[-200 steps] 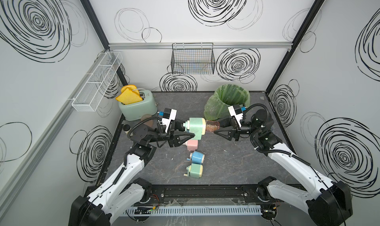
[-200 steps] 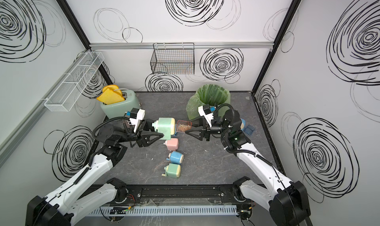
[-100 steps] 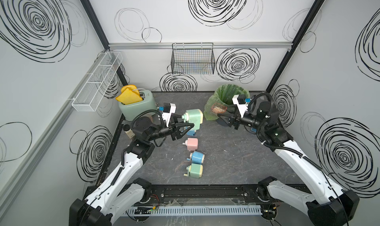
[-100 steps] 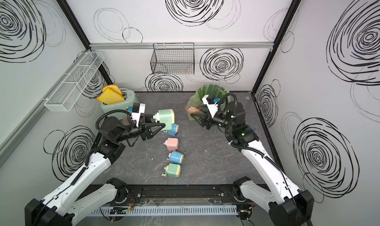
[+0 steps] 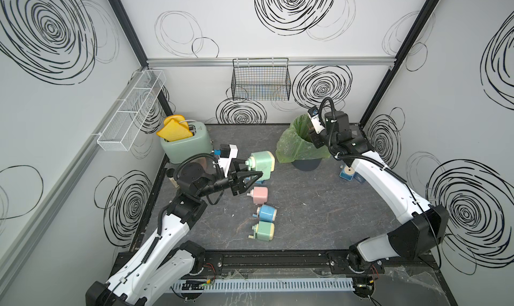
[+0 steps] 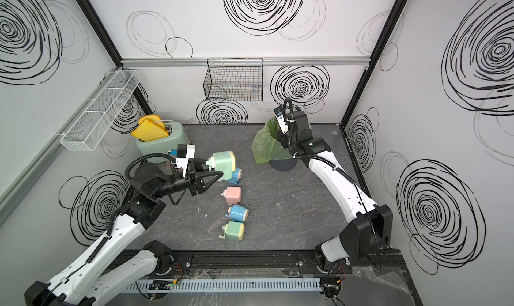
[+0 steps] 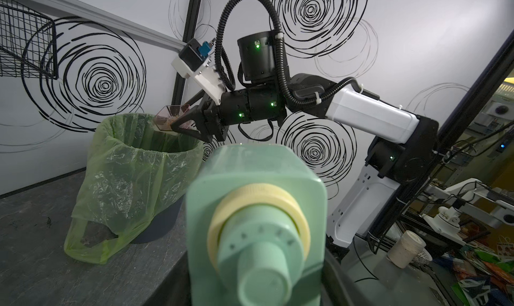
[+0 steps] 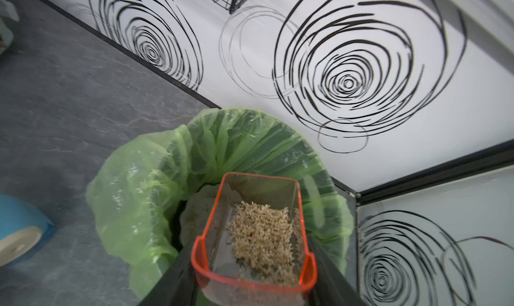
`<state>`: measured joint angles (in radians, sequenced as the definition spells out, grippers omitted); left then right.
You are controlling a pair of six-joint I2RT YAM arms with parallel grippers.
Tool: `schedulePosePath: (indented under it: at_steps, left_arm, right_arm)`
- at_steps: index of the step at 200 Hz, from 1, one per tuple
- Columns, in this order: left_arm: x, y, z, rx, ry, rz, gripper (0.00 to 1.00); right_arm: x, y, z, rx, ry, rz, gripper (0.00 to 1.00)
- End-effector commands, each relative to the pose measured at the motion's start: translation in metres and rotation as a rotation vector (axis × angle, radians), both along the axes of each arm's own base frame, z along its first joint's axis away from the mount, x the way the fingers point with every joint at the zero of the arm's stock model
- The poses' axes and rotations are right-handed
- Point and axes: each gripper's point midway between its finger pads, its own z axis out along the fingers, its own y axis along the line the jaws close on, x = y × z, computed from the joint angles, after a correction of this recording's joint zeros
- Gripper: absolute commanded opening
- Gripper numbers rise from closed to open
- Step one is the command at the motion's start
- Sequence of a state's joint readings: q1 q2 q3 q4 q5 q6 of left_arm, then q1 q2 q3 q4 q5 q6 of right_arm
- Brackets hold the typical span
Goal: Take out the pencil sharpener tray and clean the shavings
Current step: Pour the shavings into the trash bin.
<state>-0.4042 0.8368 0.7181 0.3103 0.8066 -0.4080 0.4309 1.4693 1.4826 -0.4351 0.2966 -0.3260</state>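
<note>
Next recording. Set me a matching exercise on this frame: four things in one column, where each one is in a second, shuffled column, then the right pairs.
Things
1. clear tray
2. large green sharpener
3. pink sharpener
4. yellow toast slice

Places
A. resting on the table, nothing gripping it
B. sticking out of the toaster
C. in the right gripper above the green bin bag, shavings inside
D. in the left gripper

Pairs: 1-C, 2-D, 3-A, 4-B
</note>
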Motion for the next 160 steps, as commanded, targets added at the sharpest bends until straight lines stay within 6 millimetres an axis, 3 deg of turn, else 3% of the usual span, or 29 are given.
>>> schedulePosePath:
  at_steps: [1, 74, 126, 160]
  left_arm:
    - [-0.009, 0.001, 0.019, -0.022, -0.093, 0.004, 0.42]
    - [-0.017, 0.002, 0.024, -0.033, -0.113, -0.004, 0.42]
    - [-0.019, 0.002, 0.024, -0.039, -0.115, -0.008, 0.42]
    - [-0.018, 0.001, 0.023, -0.041, -0.113, -0.01, 0.42]
  right_arm:
    - [-0.002, -0.019, 0.019, -0.205, -0.031, -0.048, 0.38]
    - [0.012, -0.021, 0.017, -0.683, -0.055, -0.044, 0.4]
    - [0.015, -0.029, 0.033, -0.848, -0.114, -0.065, 0.4]
    - [0.005, -0.025, 0.027, -0.96, -0.11, 0.036, 0.4]
